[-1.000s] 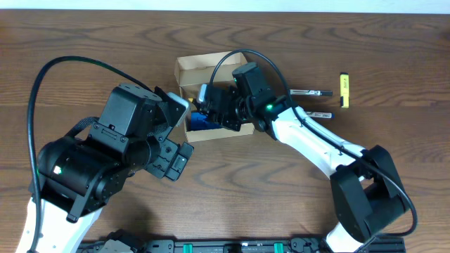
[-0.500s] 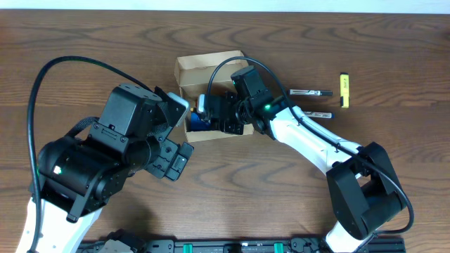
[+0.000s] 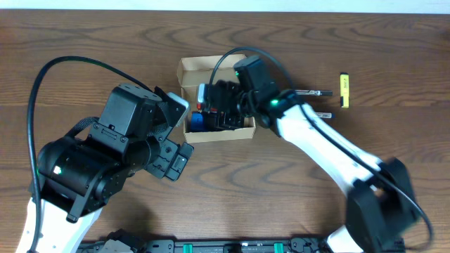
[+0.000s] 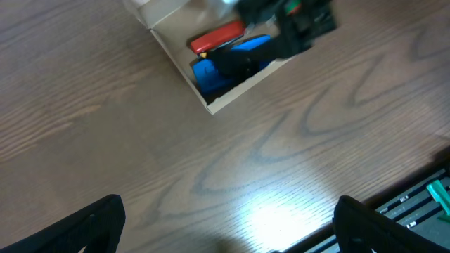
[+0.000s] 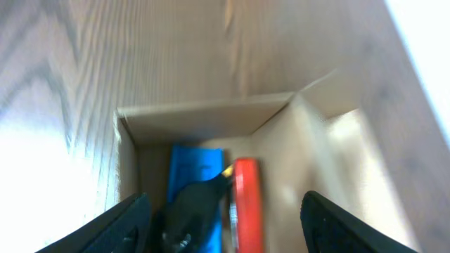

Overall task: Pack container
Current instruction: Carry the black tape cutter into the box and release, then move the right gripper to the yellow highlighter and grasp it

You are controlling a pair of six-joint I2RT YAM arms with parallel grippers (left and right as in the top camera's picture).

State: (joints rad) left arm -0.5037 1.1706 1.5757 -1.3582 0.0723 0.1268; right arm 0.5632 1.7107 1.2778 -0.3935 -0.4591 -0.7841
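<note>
The container (image 3: 188,68), a tan cardboard box with its flap lid open, sits at the table's middle. Inside lie a flat blue item (image 4: 211,70), a thick red tool-like item and a black item (image 5: 193,207). My right gripper (image 3: 214,105) hovers over the box opening. In the right wrist view its fingers (image 5: 225,218) are spread wide and hold nothing, with the box's far wall (image 5: 211,116) ahead. My left gripper (image 4: 228,225) is open and empty over bare wood, in front and left of the box (image 4: 172,49); overhead it (image 3: 174,156) sits by the box's front-left corner.
A yellow highlighter (image 3: 344,90) and two dark pens (image 3: 309,92) (image 3: 322,114) lie on the table right of the box. The right arm's cable loops above the box. A black rail (image 3: 232,246) runs along the table's front edge.
My right gripper has shifted slightly toward the back over the box and its arm has swung and lifted. The box has moved a little. The left arm has not moved.
</note>
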